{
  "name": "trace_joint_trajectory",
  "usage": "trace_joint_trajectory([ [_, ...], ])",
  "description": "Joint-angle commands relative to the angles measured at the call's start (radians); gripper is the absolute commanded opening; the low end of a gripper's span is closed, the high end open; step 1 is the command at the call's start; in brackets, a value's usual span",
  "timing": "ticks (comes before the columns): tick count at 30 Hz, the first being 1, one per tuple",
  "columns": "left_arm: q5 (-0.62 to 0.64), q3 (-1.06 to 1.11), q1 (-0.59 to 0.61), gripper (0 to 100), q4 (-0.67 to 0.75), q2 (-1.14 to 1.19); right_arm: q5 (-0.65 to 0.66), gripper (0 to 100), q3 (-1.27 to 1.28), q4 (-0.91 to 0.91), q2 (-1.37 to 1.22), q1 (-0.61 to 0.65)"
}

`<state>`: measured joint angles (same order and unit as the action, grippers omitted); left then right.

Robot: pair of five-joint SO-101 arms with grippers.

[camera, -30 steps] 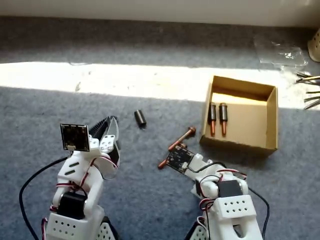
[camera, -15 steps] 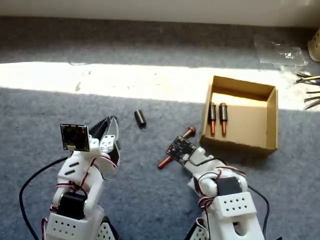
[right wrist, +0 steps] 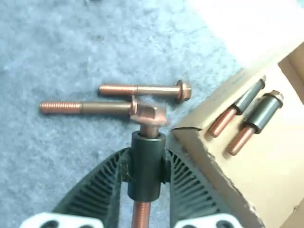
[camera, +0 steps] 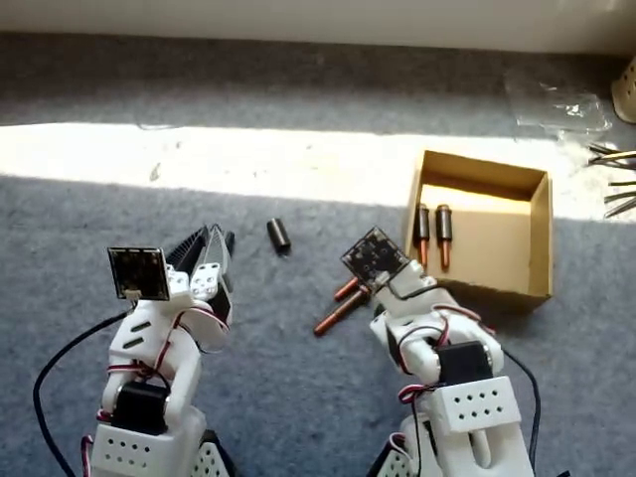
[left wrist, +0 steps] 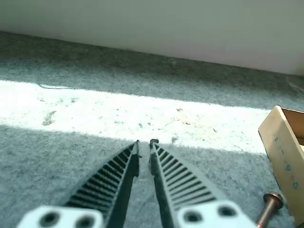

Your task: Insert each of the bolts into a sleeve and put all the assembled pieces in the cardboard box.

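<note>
Right claw (right wrist: 146, 157) pinches the sleeve (right wrist: 146, 171) at its middle, bolt (right wrist: 148, 116) inside: stiff, smooth metal, probably slippery, so grip there.

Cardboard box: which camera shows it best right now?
The high view: the whole cardboard box shows, all four walls, two assembled pieces inside. The right wrist view has one corner with those pieces; the left wrist view, an outer corner.

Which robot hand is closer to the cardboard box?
Right. The right gripper, shut on a sleeved bolt, is beside the near corner of the cardboard box; the left gripper sits far off, beyond the loose sleeve.
</note>
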<state>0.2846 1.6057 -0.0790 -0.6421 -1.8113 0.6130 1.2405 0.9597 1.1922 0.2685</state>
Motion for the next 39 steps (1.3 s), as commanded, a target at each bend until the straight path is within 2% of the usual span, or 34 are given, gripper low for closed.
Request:
trace_joint_trajectory([
  [1, -0.031, -0.005, 0.016, 6, 0.031, -0.012, -0.038, 0.5, -0.113, -0.030, -0.005, -0.050],
  [10, -0.031, -0.005, 0.016, 6, 0.031, -0.012, -0.046, 0.5, -0.151, -0.280, -0.047, -0.229],
  [17, -0.031, -0.005, 0.015, 6, 0.031, -0.012, -0.049, 0.5, -0.278, -0.440, -0.464, -0.363],
  [23, -0.031, -0.005, 0.015, 6, 0.031, -0.012, -0.077, 0.5, -0.526, -0.464, -0.845, -0.424],
  [26, -0.031, -0.005, 0.015, 6, 0.031, -0.012, -0.124, 0.5, -0.608, -0.464, -0.960, -0.424],
  [31, -0.031, -0.005, 0.015, 6, 0.031, -0.012, -0.121, 1.6, -0.654, -0.464, -1.050, -0.423],
  [37, -0.031, -0.005, 0.015, 6, 0.031, -0.012, -0.121, 19.3, -0.653, -0.464, -1.053, -0.421],
  [39, -0.031, -0.005, 0.015, 6, 0.031, -0.012, -0.121, 22.2, -0.653, -0.464, -1.052, -0.415],
])
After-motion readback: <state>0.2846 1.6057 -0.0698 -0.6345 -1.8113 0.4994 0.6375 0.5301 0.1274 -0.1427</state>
